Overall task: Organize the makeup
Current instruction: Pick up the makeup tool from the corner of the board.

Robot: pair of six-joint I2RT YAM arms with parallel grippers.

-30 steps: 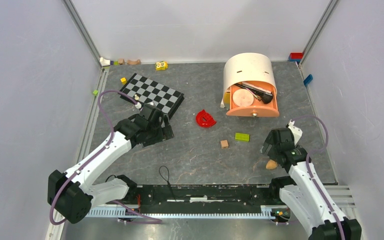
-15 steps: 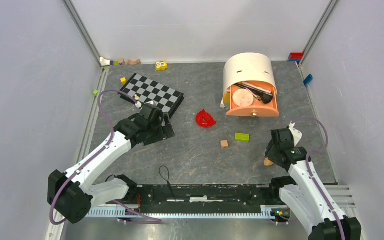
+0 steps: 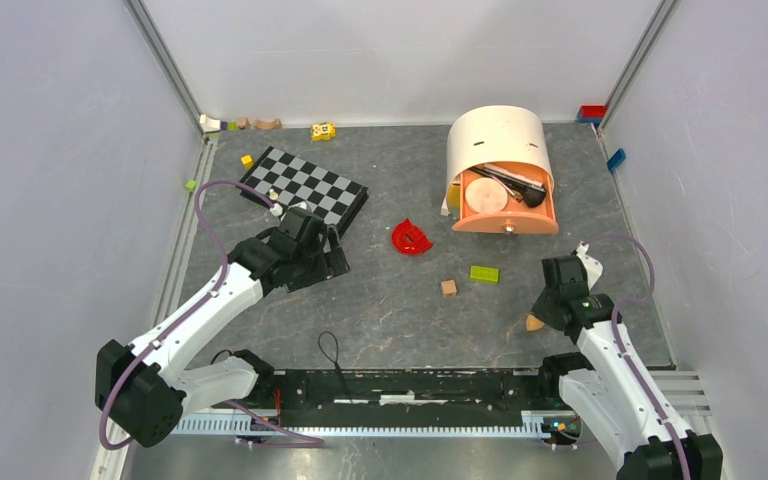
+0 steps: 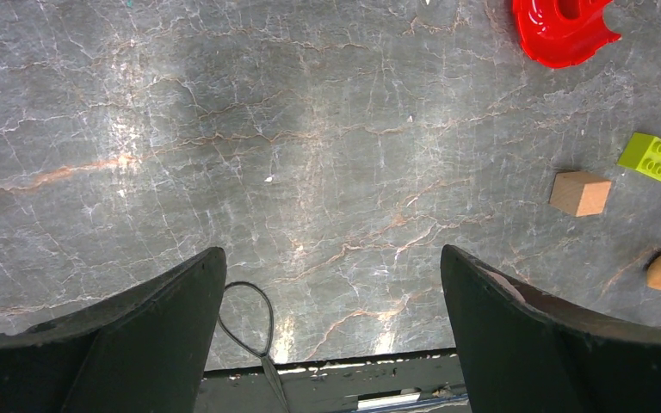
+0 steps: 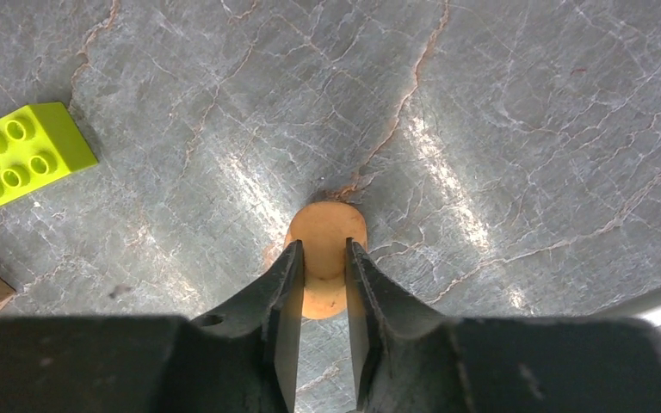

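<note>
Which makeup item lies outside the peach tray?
The orange teardrop sponge, on the mat between the right fingers. The brushes and round compact lie inside the tray.

My left arm (image 3: 200,310) stretches forward and inward, and my left gripper (image 4: 331,251) points down with its jaws spread wide. My right arm (image 3: 615,365) is folded low, and my right gripper (image 5: 323,245) pinches the orange teardrop sponge (image 5: 327,222) from both sides.
</note>
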